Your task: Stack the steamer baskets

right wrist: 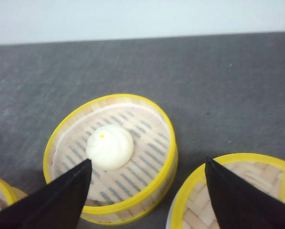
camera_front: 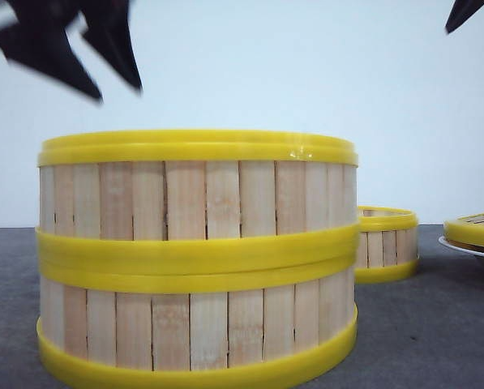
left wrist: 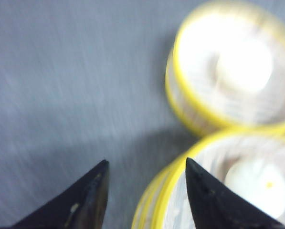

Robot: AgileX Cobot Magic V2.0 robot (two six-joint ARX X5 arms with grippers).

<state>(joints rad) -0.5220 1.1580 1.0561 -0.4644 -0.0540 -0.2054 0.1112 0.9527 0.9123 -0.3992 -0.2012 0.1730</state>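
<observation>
Baskets, three: two already stacked (camera_front: 197, 259) close in front of us, one squarely on the other, rims meeting; the third basket (camera_front: 386, 243) alone on the grey table (camera_front: 436, 324), behind and to the right of the stack, apart from it. In the right wrist view a white bun (right wrist: 110, 147) sits at its middle; the left wrist view, blurred, shows a bun in the top of the stack too.

Lid (camera_front: 477, 228), flat and yellow-rimmed, on a white plate (camera_front: 469, 247), just beside the single basket, further right.

Left gripper (camera_front: 96, 61): high over the stack's left side, fingers spread, nothing held.

Right gripper (right wrist: 147, 191): above the single basket, jaws wide, empty.

Step in hand, as we judge it: fetching the third basket. We should straddle its rim clear of the bun and the lid, lift level, and lower it centred on the stack.
</observation>
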